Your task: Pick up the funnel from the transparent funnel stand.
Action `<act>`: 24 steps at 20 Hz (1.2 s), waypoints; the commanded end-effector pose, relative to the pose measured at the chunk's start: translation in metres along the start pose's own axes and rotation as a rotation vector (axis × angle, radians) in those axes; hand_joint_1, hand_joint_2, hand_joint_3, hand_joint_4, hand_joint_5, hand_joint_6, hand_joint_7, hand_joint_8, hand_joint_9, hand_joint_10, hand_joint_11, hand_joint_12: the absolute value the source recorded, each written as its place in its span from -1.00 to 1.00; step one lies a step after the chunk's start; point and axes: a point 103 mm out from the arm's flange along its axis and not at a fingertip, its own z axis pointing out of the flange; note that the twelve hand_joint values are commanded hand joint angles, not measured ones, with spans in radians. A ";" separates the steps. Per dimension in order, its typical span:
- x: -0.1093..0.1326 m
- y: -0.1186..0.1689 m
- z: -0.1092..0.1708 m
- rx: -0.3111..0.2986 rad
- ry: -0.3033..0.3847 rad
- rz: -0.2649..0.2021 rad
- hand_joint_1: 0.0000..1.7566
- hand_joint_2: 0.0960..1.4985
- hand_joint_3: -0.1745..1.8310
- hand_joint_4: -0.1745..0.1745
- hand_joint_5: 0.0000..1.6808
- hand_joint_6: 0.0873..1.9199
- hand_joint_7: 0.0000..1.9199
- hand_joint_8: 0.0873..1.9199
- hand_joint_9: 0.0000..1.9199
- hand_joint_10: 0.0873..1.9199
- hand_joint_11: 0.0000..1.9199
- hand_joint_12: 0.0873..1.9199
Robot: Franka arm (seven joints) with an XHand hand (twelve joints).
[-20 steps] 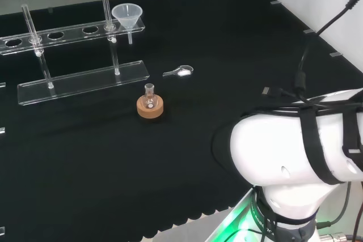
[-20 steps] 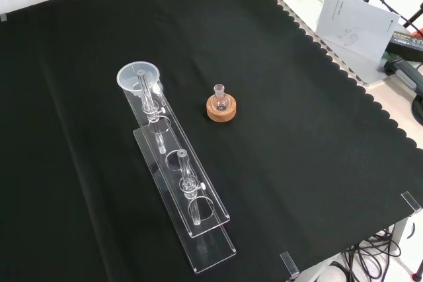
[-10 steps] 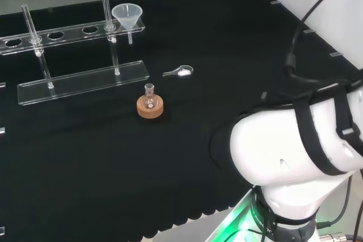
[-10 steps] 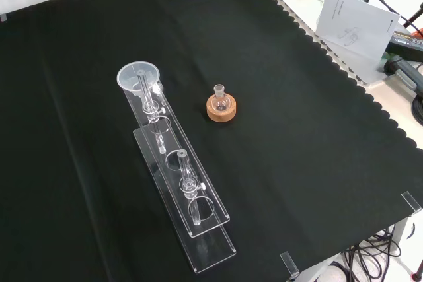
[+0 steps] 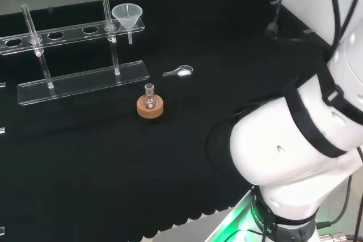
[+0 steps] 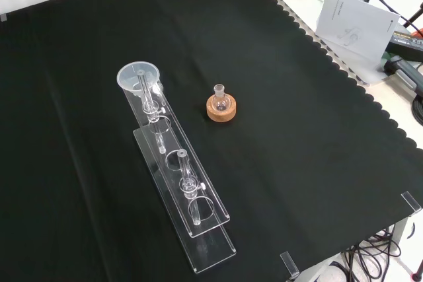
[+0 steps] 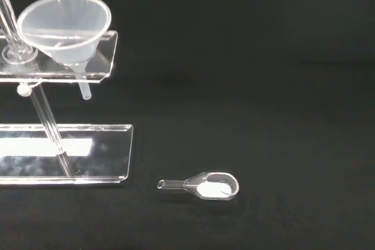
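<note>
A clear plastic funnel (image 5: 126,15) sits upright in the end hole of the transparent stand's upper rail, at the rail's right end in the head view. Its spout hangs down through the rail. The front view has the funnel (image 6: 138,76) at the stand's far end, above the long clear base plate (image 6: 210,246). Close up in the wrist view, the funnel (image 7: 64,27) rests in the rail over the base plate (image 7: 64,151). Nothing touches the funnel. The arm's white links (image 5: 295,157) stand at the head view's right, well away from the stand (image 5: 79,80).
A small round flask on a cork ring (image 5: 150,106) stands in front of the stand in the head view, to its right in the front view (image 6: 221,105). A little glass scoop with white powder (image 5: 180,72) lies to the right of the stand, likewise in the wrist view (image 7: 205,186). Papers and cables (image 6: 360,21) lie beyond the cloth's scalloped edge.
In the head view the arm's white links have swung upward. The funnel, stand, flask and scoop have not moved.
</note>
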 end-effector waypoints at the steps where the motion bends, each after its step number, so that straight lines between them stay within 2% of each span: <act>1: 0.020 0.059 0.016 0.014 -0.018 -0.088 -0.90 0.44 -0.45 0.18 -0.82 -1.00 -0.97 -0.60 -0.83 -0.41 -0.97 0.41; 11: 0.048 0.094 0.037 0.099 -0.072 -0.154 -0.54 0.18 -0.54 0.16 -0.83 -1.00 -0.95 -0.56 -0.82 -0.37 -1.00 0.45; 21: 0.076 0.116 0.061 0.202 -0.096 -0.189 -0.50 0.01 -0.57 0.09 -0.80 -1.00 -0.97 -0.46 -0.78 -0.31 -0.88 0.52; 24: 0.083 0.119 0.068 0.213 -0.097 -0.199 -0.49 -0.03 -0.58 0.06 -0.82 -1.00 -0.98 -0.44 -0.76 -0.29 -0.84 0.54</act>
